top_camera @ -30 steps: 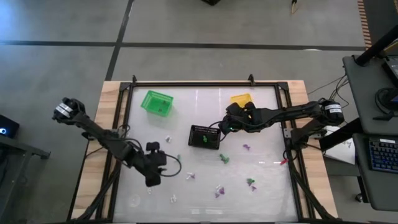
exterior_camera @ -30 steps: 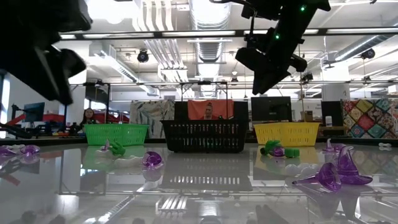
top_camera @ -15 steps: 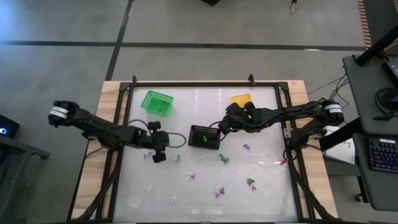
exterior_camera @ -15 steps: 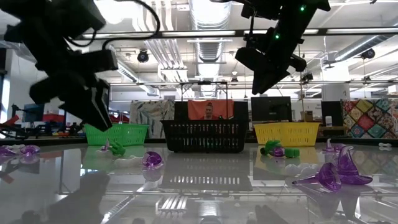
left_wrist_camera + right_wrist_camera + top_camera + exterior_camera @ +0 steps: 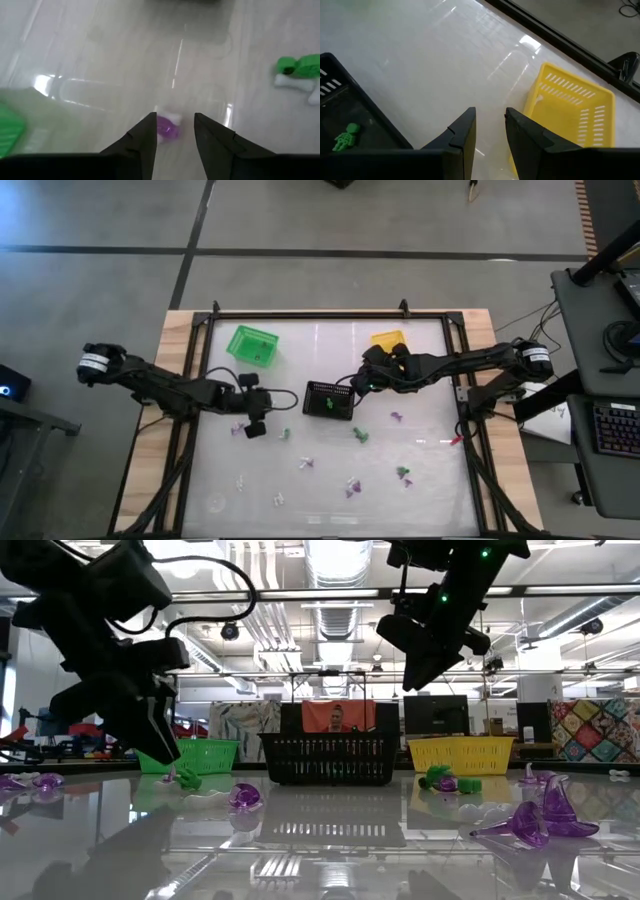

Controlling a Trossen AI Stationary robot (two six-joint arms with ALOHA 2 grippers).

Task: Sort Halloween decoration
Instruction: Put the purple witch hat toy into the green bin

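Observation:
My left gripper (image 5: 255,429) hangs open low over the table's left half, below the green basket (image 5: 253,345). A small purple trinket (image 5: 169,129) lies on the table at its fingertips, close to one finger; whether they touch I cannot tell. A green trinket (image 5: 299,66) with a white piece beside it lies farther off. My right gripper (image 5: 365,381) waits open and empty above the table beside the black basket (image 5: 328,401), which holds a green skeleton figure (image 5: 345,136). The yellow basket (image 5: 570,110) stands just beyond.
Several purple, green and white trinkets lie scattered over the near half of the table, among them one green (image 5: 358,435) and one purple (image 5: 350,488). Large purple pieces (image 5: 545,820) sit close to the near edge. A black frame (image 5: 330,317) rims the table.
My left gripper has swung from close to the table's near edge toward the far edge and a little right, sinking as it went, and now hangs over the purple trinket. Most of that move came in the first half second.

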